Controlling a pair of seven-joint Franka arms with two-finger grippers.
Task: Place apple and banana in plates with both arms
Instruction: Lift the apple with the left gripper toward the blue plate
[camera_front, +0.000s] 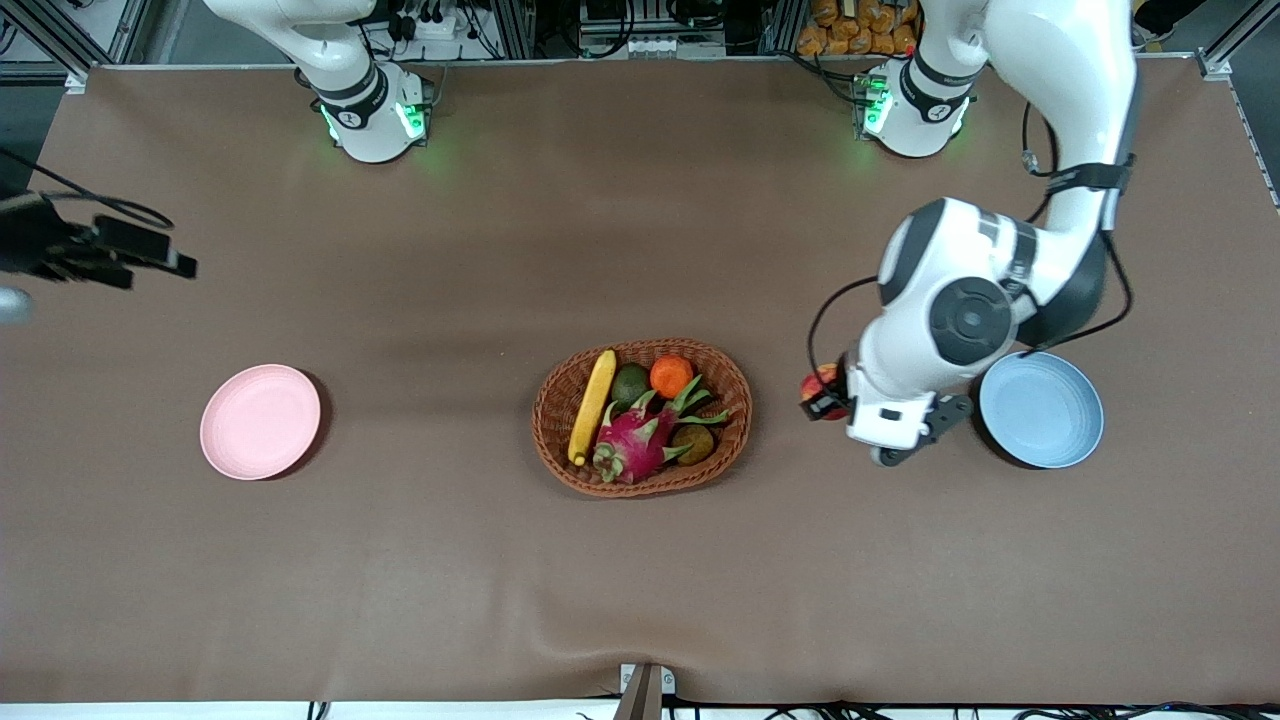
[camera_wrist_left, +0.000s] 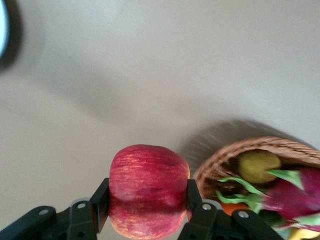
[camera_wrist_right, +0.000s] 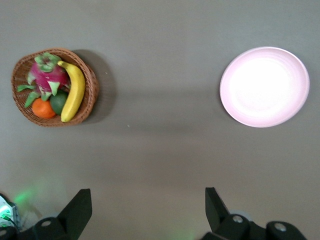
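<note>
Apple (camera_wrist_left: 147, 190): clamped across its middle by the left claw (camera_wrist_left: 147, 200), carried over bare worktop (camera_front: 400, 560) between basket (camera_front: 641, 478) and blue plate (camera_front: 1042, 410), presumably its destination.
Banana (camera_front: 592, 405): in the basket, well apart from both claws.
Right claw (camera_wrist_right: 145, 210): fingers apart, empty, moving high near the pink plate (camera_wrist_right: 264, 86).

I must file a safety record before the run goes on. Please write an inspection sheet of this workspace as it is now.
Surface: brown table, small wrinkle at the camera edge.
Job's things: apple held above the table between basket and blue plate; banana in the basket; pink plate bare.
Clutter: dragon fruit, orange, two greenish fruits in the basket.
Grippers: left gripper jaws shut on the apple; right gripper open, moving high.
Cables: black ones along the left arm.
Surroundings: equipment past the table edge.
</note>
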